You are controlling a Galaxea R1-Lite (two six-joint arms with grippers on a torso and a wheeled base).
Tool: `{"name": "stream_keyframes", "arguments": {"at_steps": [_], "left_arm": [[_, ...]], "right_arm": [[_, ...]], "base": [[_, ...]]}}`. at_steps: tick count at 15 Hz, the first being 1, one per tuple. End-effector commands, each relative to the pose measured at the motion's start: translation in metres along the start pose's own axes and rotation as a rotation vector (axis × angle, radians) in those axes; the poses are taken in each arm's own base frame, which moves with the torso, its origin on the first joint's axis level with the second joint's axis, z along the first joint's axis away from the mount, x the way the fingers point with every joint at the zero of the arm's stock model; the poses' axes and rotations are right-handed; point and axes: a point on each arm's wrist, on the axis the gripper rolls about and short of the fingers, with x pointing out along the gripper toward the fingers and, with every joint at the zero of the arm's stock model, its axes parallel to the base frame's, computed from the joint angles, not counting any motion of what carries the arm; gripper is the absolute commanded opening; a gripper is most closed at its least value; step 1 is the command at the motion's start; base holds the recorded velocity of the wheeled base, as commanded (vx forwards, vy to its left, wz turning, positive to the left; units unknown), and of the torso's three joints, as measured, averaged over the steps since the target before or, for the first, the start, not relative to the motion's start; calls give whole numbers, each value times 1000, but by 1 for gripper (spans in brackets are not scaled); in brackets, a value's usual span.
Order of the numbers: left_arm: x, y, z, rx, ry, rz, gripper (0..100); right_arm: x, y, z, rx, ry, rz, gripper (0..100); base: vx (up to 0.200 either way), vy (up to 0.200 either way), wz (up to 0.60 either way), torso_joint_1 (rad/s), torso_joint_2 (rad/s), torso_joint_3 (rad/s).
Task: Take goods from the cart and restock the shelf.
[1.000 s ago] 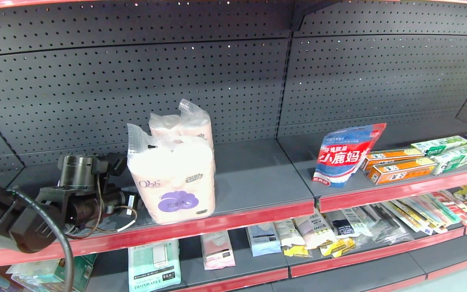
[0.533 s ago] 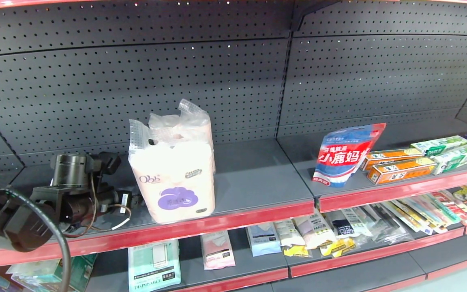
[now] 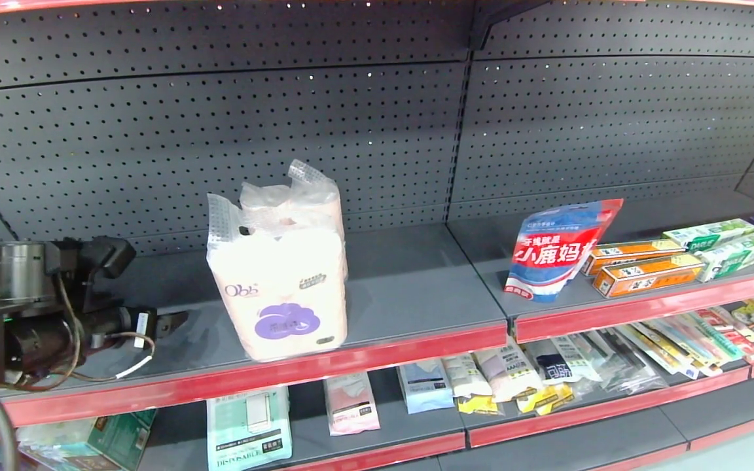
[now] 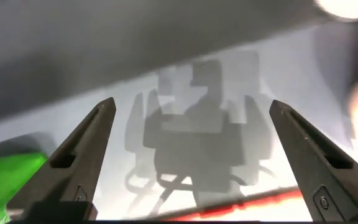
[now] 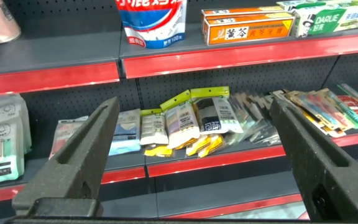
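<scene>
While the left end effector point(image 4: 192, 106) gapes, tissue pack point(image 3: 279, 294) stands at shelf edge point(image 3: 383, 353).

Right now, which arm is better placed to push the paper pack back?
Left. The left gripper, open, sits over the same shelf, beside the pack. The right gripper, also open, faces the lower shelves, so it would likely need a bigger move.

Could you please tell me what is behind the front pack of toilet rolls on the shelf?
A second pack stands right behind the front pack; only its top shows. Its lower part, and anything behind it, is covered.
</scene>
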Motion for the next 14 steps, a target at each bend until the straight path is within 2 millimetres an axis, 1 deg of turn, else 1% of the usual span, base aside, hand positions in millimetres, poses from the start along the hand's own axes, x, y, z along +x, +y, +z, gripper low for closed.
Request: {"name": "stream_keyframes", "arguments": {"at_steps": [1, 2, 3, 4, 5, 6, 7, 8, 9, 10, 11, 12, 13, 14], "left_arm": [[-101, 0, -5, -1, -208, -77, 100], [-151, -8, -21, 16, -333, -163, 100], [-174, -12, -33, 16, -394, -200, 100], [-211, -22, -50, -8, -498, -274, 100], [-234, -29, -66, -68, -556, -313, 100], [-240, -31, -75, -82, -568, -318, 100], [-247, -36, -92, -85, -572, -310, 100], [-253, -39, -103, -87, -576, -291, 100], [-252, -39, -106, -98, -565, -258, 100], [-242, -37, -116, -166, -516, -47, 100], [-236, -37, -129, -199, -502, 77, 100], [-229, -41, -153, -192, -530, 73, 100], [-212, -43, -167, -191, -506, 55, 100], [-204, -43, -171, -187, -539, 59, 100]], "right_arm": [[0, 0, 0, 0, 1, 0, 100], [0, 0, 0, 1, 2, 0, 100], [0, 0, 0, 0, 1, 0, 100], [0, 0, 0, 0, 1, 0, 100], [0, 0, 0, 0, 1, 0, 100], [0, 0, 0, 0, 1, 0, 100], [0, 0, 0, 0, 1, 0, 100], [0, 0, 0, 0, 1, 0, 100], [0, 0, 0, 1, 2, 0, 100], [0, 0, 0, 0, 2, 0, 100], [0, 0, 0, 0, 1, 0, 100], [0, 0, 0, 0, 1, 0, 100], [0, 0, 0, 1, 1, 0, 100], [0, 0, 0, 1, 1, 0, 100]], "base": [[0, 0, 0, 0, 0, 0], [0, 0, 0, 0, 0, 0], [0, 0, 0, 0, 0, 0], [0, 0, 0, 0, 0, 0], [0, 0, 0, 0, 0, 0], [0, 0, 0, 0, 0, 0], [0, 0, 0, 0, 0, 0], [0, 0, 0, 0, 0, 0], [0, 0, 0, 0, 0, 0], [0, 0, 0, 0, 0, 0], [0, 0, 0, 0, 0, 0], [0, 0, 0, 0, 0, 0], [0, 0, 0, 0, 0, 0], [0, 0, 0, 0, 0, 0]]}}
